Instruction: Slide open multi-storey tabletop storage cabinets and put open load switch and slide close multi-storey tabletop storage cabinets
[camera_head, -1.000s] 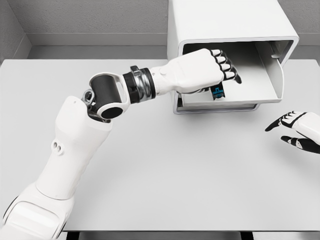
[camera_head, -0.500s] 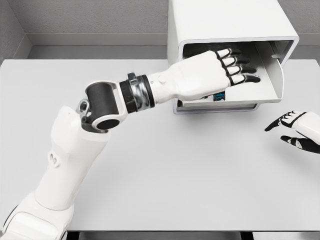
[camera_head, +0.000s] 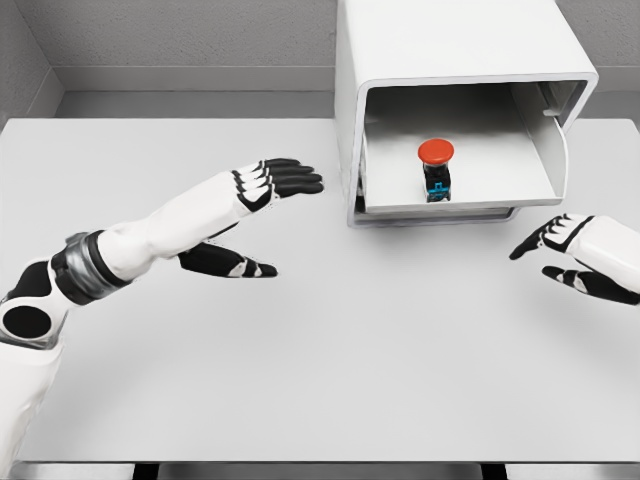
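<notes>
One white table (camera_head: 330, 380) carries everything. Storage cabinet (camera_head: 450, 60) sits at its far side, drawer (camera_head: 455, 195) slid out and open. Left hand (camera_head: 250, 215) hovers over the table, fingers spread flat, thumb below, holding nothing, well left of the cabinet. Right hand (camera_head: 575, 260) at the right edge, fingers relaxed and empty, just below the drawer's right corner. Load switch (camera_head: 436, 170), red cap on top, stands upright in the drawer, apart from both hands.

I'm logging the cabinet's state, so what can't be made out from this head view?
- Cabinet: its back, hidden by its own top.
- Load switch: markings on its blue-black body, too small.
- Right hand: forearm cut off by the right edge.
- Drawer handle: not discernible.
</notes>
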